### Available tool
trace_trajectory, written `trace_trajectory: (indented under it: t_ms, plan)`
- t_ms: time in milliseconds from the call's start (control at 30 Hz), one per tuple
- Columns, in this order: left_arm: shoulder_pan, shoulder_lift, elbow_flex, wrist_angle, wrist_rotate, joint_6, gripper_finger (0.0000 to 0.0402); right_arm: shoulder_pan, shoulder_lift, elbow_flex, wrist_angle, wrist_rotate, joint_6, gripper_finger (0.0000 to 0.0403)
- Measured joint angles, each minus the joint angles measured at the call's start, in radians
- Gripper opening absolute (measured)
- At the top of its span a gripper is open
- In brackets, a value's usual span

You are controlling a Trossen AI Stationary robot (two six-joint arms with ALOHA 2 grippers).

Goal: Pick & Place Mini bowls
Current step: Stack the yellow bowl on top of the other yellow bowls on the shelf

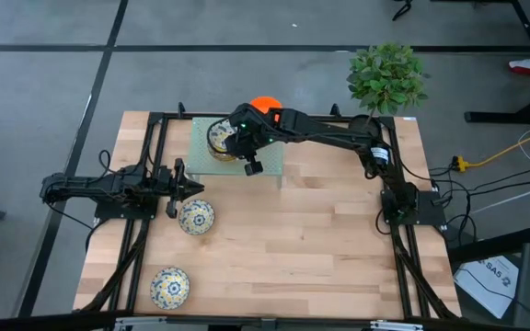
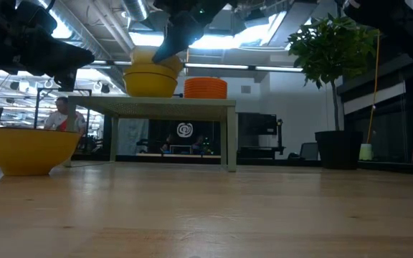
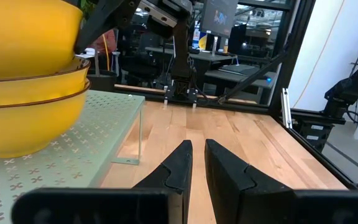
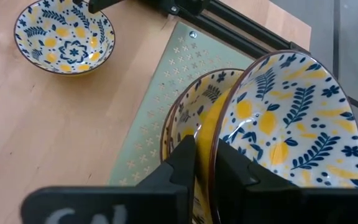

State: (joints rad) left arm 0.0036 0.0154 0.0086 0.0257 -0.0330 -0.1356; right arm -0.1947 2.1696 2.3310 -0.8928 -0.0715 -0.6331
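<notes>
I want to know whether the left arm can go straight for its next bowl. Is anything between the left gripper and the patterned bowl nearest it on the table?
Nothing visible blocks it. The left gripper sits well above the level of the patterned bowl, with only open air between them. The right gripper works farther off, over the stacked bowls on the green shelf.

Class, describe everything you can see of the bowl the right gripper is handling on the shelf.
The bowl is small and round, glazed-looking, white inside with blue leaves and yellow fruit, yellow outside, with a thin dark rim. It sits tilted on top of a stack of like bowls on the pale perforated shelf. The right gripper straddles its rim, one finger inside and one outside, closed on the wall. Orange bowls stand beside the stack.
</notes>
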Motion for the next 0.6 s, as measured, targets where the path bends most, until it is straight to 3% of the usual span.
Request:
trace_trajectory:
  t_ms: [133,400,600]
  plan:
    - [0.0,0.0,0.0,0.0,0.0,0.0,0.0038,0.0,0.0,0.0,0.001,0.0,-0.001,0.0053]
    - [0.0,0.0,0.0,0.0,0.0,0.0,0.0038,0.001,0.0,0.0,0.01,0.052,-0.001,0.0129]
    - [0.0,0.0,0.0,0.0,0.0,0.0,0.0038,0.001,-0.001,0.001,0.016,0.053,-0.001,0.0155]
